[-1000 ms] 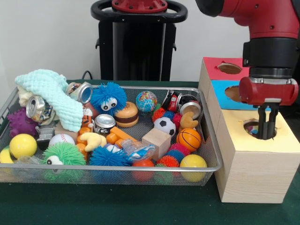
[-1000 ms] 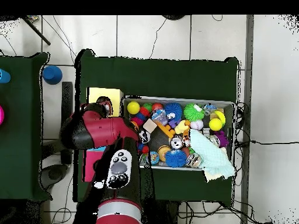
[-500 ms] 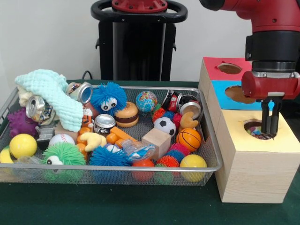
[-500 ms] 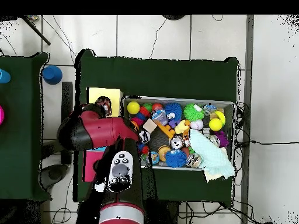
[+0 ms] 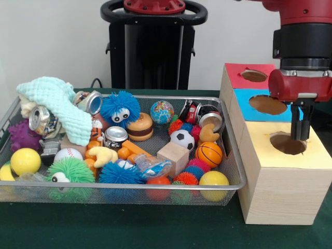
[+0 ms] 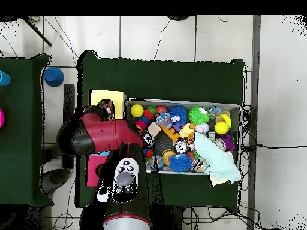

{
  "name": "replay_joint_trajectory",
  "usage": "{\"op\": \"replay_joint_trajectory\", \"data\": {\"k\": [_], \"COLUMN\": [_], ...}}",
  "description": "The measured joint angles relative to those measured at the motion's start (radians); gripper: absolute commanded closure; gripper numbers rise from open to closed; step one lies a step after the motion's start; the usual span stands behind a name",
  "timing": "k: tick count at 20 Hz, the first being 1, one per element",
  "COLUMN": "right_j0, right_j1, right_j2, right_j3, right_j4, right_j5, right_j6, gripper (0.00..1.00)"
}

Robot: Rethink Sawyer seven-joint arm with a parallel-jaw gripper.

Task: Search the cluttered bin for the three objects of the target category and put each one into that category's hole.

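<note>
A: Bin on the left is packed, same as a second ago, fuzzy balls included.

B: And at the right the gripper has lifted out of the yellow hole, fingers close together, holding nothing (drop looks done). Probably heads back for another.

A robotics lab or research test room. A red and black robot arm on a black pedestal stands at a table covered in dark green cloth, against a plain white wall. On the table sit a wire mesh bin heaped with toys and a wooden sorting box with round holes. From overhead, the floor is pale tile with loose cables trailing across it, and a second green table stands nearby.
</note>
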Motion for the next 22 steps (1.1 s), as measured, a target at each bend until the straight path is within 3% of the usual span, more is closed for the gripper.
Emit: {"op": "replay_joint_trajectory", "data": {"k": [22], "right_j0": [-0.041], "right_j1": [-0.082], "right_j2": [0.068], "right_j3": [0.017], "right_j4": [0.000], "right_j5": [0.065], "right_j6": [0.000], "gripper": [1.00]}}
